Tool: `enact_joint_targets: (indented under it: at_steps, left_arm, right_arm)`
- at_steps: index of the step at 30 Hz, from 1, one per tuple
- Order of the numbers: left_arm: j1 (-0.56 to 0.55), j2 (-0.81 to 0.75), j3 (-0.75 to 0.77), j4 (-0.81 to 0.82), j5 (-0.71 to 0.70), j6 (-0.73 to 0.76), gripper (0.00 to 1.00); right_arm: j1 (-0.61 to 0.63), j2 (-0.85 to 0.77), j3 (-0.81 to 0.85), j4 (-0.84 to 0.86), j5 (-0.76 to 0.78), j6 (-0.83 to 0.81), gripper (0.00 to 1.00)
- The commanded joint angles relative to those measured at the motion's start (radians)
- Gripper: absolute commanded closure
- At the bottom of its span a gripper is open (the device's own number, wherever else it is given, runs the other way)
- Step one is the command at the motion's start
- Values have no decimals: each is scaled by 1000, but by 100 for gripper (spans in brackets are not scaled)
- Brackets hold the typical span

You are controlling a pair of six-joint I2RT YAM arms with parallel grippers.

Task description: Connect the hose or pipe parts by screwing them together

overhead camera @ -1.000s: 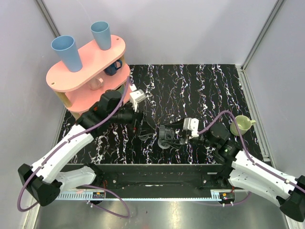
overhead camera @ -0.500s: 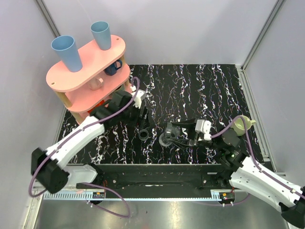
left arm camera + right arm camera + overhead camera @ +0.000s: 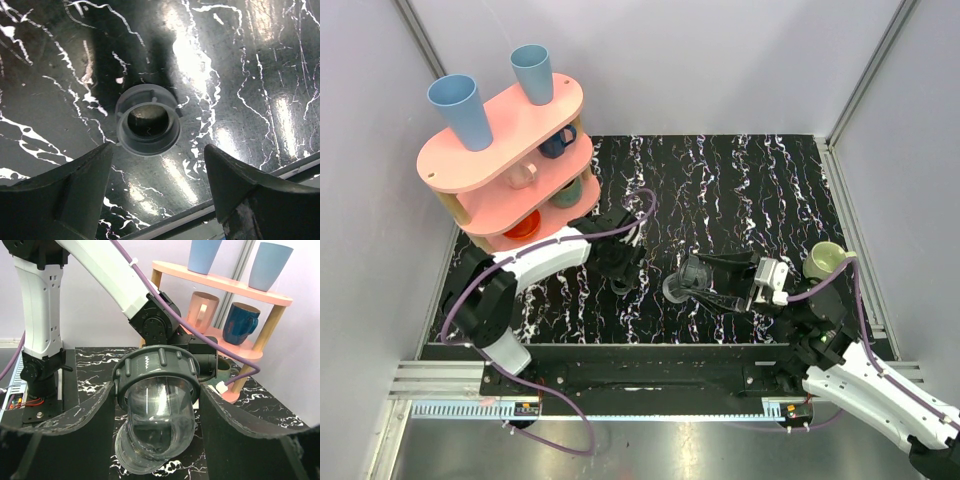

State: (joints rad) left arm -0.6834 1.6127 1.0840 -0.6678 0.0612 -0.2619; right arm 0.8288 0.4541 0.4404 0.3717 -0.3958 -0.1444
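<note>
Left gripper wide open over the nut; right gripper apparently snug around the coupling.

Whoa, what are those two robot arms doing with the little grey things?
They're getting two pipe pieces ready to screw together. The right gripper holds a clear bent pipe with a dark collar. The left gripper hangs open over a grey ring lying on the black table, not touching it. The pieces aren't joined yet.

Two blue tumblers, two grey pipe fittings, one pink rack, and one mug on the table.
</note>
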Motion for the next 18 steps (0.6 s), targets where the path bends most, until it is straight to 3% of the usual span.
enact_joint_targets:
  at_steps: [1,13,18]
  left_arm:
    - [-34,25,56,36,-37,30,23]
    - [-39,96,68,37,-35,85,26]
    - [-41,35,73,43,-9,90,25]
  right_arm:
    - [-5,-3,6,30,34,-3,71]
    - [-5,-9,3,24,35,-9,71]
    - [-5,-12,4,18,34,-9,71]
